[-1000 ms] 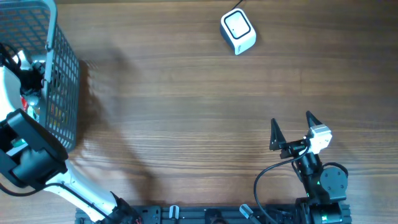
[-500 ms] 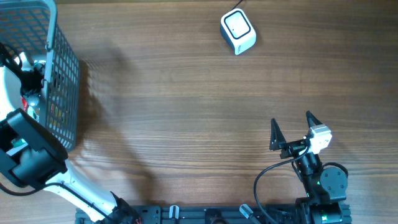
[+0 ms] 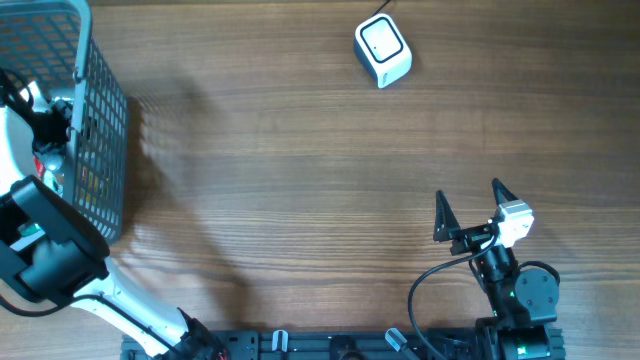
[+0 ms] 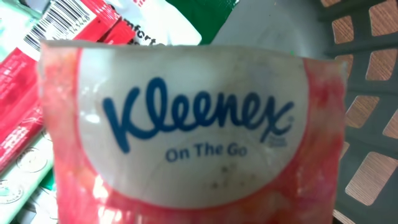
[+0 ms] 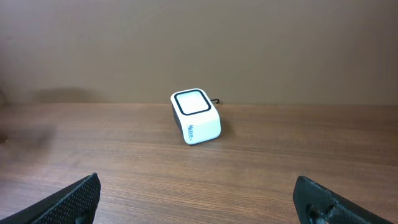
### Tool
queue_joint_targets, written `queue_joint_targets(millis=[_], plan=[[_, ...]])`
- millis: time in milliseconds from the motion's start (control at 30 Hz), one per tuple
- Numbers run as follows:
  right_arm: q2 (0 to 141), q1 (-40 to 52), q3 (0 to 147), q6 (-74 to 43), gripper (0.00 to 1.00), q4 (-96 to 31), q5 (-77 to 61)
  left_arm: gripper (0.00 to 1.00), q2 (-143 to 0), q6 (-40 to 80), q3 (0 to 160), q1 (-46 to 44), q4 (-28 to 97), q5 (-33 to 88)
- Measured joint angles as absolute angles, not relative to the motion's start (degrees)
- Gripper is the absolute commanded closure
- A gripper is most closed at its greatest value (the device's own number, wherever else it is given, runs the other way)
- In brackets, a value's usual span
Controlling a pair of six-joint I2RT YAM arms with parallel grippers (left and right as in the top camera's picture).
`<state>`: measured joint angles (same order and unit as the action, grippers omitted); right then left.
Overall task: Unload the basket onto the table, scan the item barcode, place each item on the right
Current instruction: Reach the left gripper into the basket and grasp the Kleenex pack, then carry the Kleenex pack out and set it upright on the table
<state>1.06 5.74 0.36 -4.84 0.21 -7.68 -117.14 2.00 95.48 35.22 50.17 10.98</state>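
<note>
**Pick-up stage**

Kleenex pack (image 4: 193, 124) lay in the basket (image 3: 100, 130), close before the left tool (image 3: 48, 140); its grip could not be told. The right tool (image 3: 468, 192) stood spread, scanner (image 3: 383, 50) well ahead. Next, as judged: firm hold, then lift out.

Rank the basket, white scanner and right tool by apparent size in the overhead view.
1. Basket, largest, though cropped.
2. Right tool, spread open.
3. White scanner, slightly smaller; the tool may sit nearer the camera, so unsure.
</note>
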Motion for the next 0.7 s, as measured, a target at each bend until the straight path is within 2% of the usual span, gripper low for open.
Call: queue_joint_targets(millis=[200,500,700], plan=[[1.1,5.7,0.4,-4.9,0.00,0.2,-7.7,0.63,-110.8,2.0,101.6,35.3,49.9,9.7],[1.1,5.7,0.4,-4.9,0.00,0.2,-7.7,0.66,-88.1,8.6,106.1,34.5,46.5,11.0],[1.1,5.7,0.3,-4.8,0.00,0.2,-7.7,0.67,-84.0,10.8,106.1,23.5,52.8,10.2]])
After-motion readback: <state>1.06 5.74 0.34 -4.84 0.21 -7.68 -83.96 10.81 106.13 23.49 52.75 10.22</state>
